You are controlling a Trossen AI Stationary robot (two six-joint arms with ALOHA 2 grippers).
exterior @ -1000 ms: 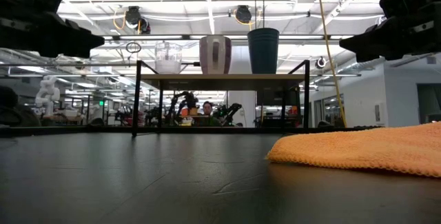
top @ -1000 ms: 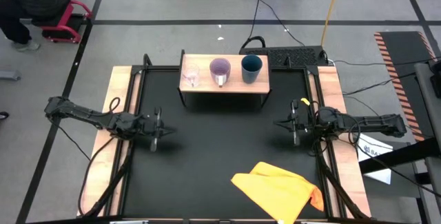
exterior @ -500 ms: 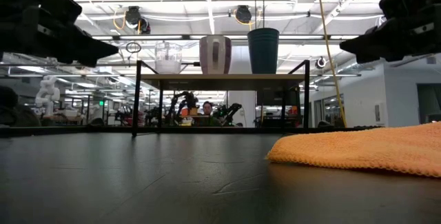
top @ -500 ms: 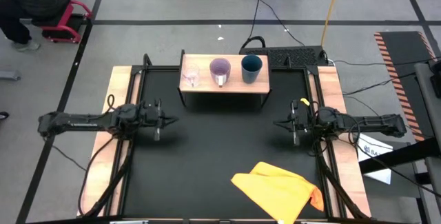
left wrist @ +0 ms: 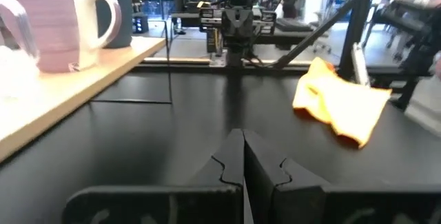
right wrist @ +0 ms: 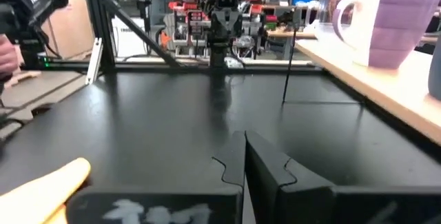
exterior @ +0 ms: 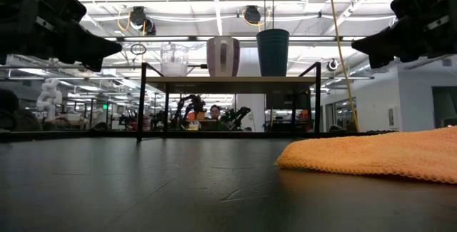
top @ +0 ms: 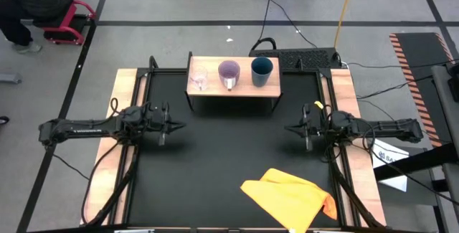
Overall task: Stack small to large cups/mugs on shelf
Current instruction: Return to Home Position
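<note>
A low shelf [top: 233,92] with a light wooden top on black legs stands at the table's far middle. On its top stand, side by side from left to right, a tiny clear glass [top: 199,80], a light purple mug [top: 229,73] with a handle, and a dark blue cup [top: 262,70]. My left gripper [top: 177,125] is shut and empty at the table's left, clear of the surface. My right gripper [top: 288,127] is shut and empty at the table's right. The mug also shows in the left wrist view [left wrist: 62,18] and the right wrist view [right wrist: 389,21].
A crumpled yellow cloth [top: 290,197] lies near the table's front right. Pale wooden side rails [top: 123,118] run along both sides. The black table surface [top: 229,154] lies open between the two grippers. A person [top: 29,3] is beyond the far left corner.
My left gripper has gone toward the table's far edge and a little toward its right, and the arm behind it has straightened out level. It has stayed shut. My right arm and the cups have kept still.
</note>
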